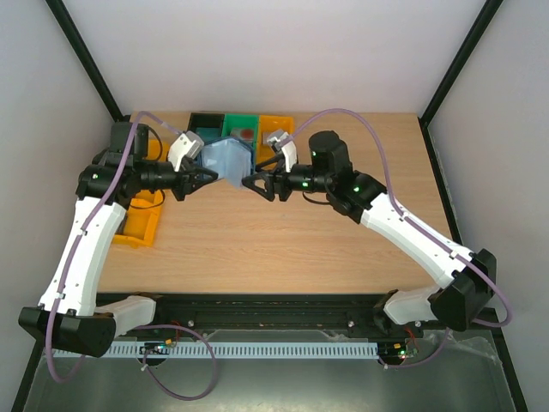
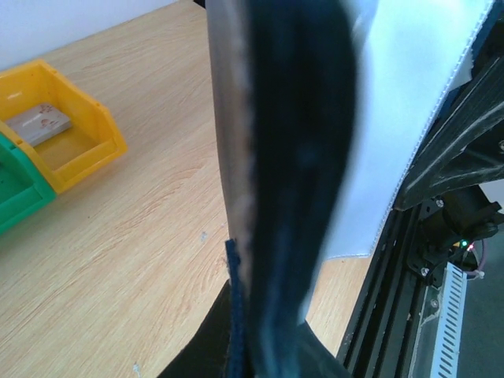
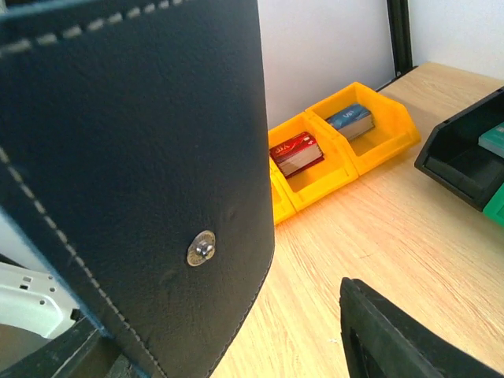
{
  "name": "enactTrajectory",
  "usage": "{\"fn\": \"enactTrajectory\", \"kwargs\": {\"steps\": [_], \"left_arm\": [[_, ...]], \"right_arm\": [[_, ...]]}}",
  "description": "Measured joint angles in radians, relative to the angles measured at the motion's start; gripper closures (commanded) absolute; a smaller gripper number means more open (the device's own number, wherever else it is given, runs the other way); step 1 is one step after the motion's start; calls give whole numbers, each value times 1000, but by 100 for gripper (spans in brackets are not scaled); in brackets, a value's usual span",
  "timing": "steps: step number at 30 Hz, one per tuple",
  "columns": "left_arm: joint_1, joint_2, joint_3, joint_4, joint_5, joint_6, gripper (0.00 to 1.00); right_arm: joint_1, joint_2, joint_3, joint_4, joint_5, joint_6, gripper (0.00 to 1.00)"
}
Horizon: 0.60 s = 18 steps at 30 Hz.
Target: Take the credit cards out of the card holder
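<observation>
The left (image 1: 208,178) gripper, not the right (image 1: 253,183), is clamping the opened card holder (image 1: 227,160); only right wrist view is showing its snap stud (image 3: 201,247).

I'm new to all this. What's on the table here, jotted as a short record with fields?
Held item: card holder, opened flat, lifted in the left gripper
Left gripper: gripping the holder's left edge
Right gripper: closing at its right edge
Cards: none visibly out of the holder
Bins: yellow bin at left; black bin, green bin and orange bin along the far edge
Table: light wood
</observation>
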Motion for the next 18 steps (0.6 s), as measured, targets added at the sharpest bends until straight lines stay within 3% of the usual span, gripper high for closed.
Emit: {"fn": "enactTrajectory", "kwargs": {"steps": [4, 11, 18], "left_arm": [[0, 0, 1, -3, 24, 1, 98], [1, 0, 1, -5, 63, 5, 98], [6, 0, -6, 5, 79, 5, 98]], "right_arm": [[0, 10, 1, 1, 5, 12, 49], [0, 56, 29, 30, 66, 73, 56], [11, 95, 54, 92, 78, 127, 83]]}}
